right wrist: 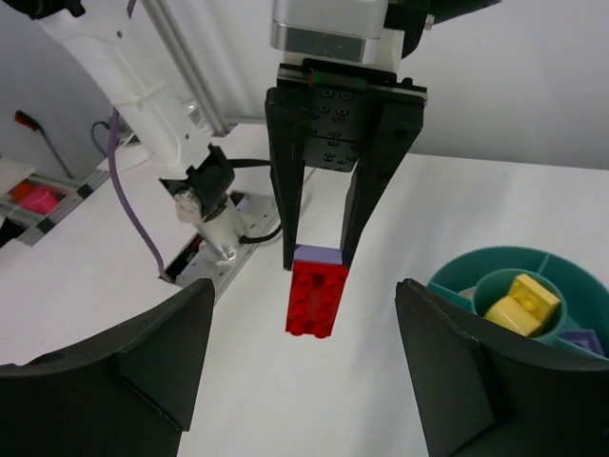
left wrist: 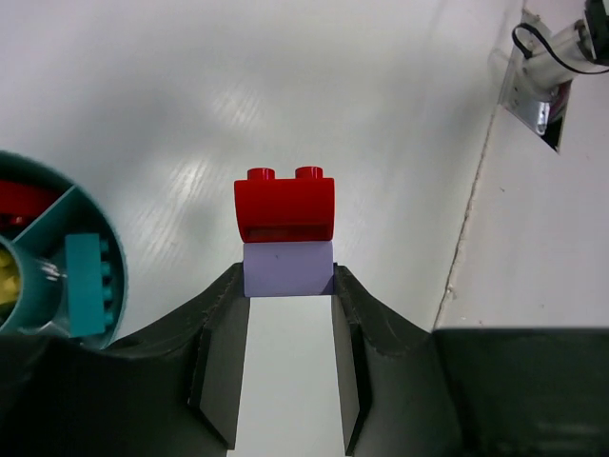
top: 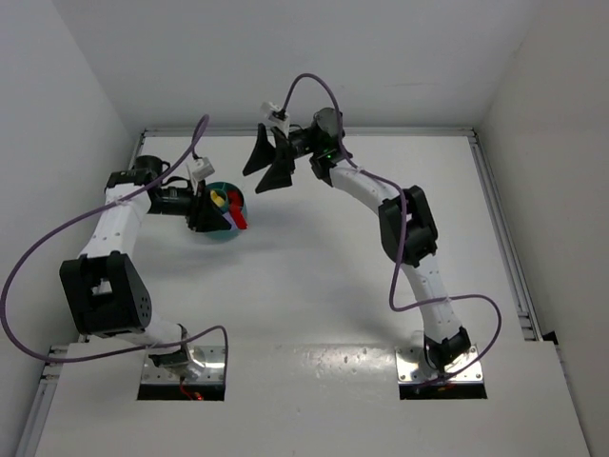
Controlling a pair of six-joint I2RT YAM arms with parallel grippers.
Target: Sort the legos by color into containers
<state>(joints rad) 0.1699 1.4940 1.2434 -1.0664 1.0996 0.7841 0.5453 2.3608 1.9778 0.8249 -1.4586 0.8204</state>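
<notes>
**left claw holds a lilac-and-red stack by the bowl, right claw wide**

top view: the left gripper (top: 214, 211) sits against the round teal bowl (top: 221, 235) on the left half of the white table (top: 314, 286). a red brick (top: 244, 221) shows at the bowl's right edge, with a pale piece just beside it. the right gripper (top: 267, 167) hangs apart from the bowl, toward the far wall, its jaws spread with nothing between them.

left wrist view: the left gripper (left wrist: 287, 286) is clamped narrow on a lilac brick (left wrist: 287, 268). the red brick (left wrist: 284, 205) is stuck to the lilac one's outer end, studs pointing away from the fingers. the bowl (left wrist: 95, 205) lies at the left edge, and a teal brick (left wrist: 88, 284) rests in one outer compartment. red shows in the next compartment and yellow toward the centre.

right wrist view: the right gripper (right wrist: 303, 295) stands wide and holds nothing. between its fingers the left gripper (right wrist: 319, 257) is seen pinching the lilac brick (right wrist: 319, 254), the red brick (right wrist: 316, 295) hanging below it above the table. the bowl (right wrist: 476, 262) is at lower right, with a yellow brick (right wrist: 521, 300) in its round centre compartment.
</notes>
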